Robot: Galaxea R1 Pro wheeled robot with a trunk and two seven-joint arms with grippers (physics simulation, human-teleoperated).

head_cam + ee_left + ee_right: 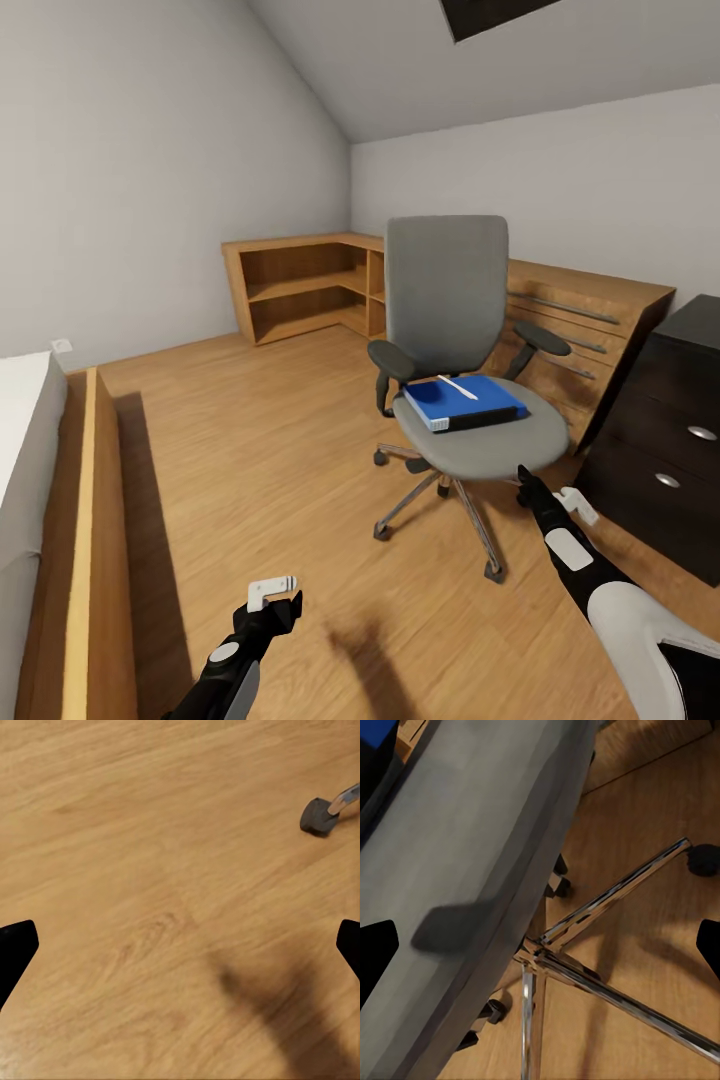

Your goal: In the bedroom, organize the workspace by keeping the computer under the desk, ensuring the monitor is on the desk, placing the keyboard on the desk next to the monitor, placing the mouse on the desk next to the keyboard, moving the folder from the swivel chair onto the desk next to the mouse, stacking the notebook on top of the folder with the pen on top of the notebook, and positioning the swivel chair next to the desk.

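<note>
Head view: swivel chair (462, 400) holds folder (464, 402), drawer unit (665, 440) beside.

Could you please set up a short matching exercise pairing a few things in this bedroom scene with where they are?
Things:
1. folder
2. swivel chair
3. right gripper
4. left gripper

Places:
A. over bare wooden floor
B. at the front edge of the chair seat
C. lying on the chair seat
D. standing in front of the oak chest

Pairs: 1-C, 2-D, 3-B, 4-A
</note>
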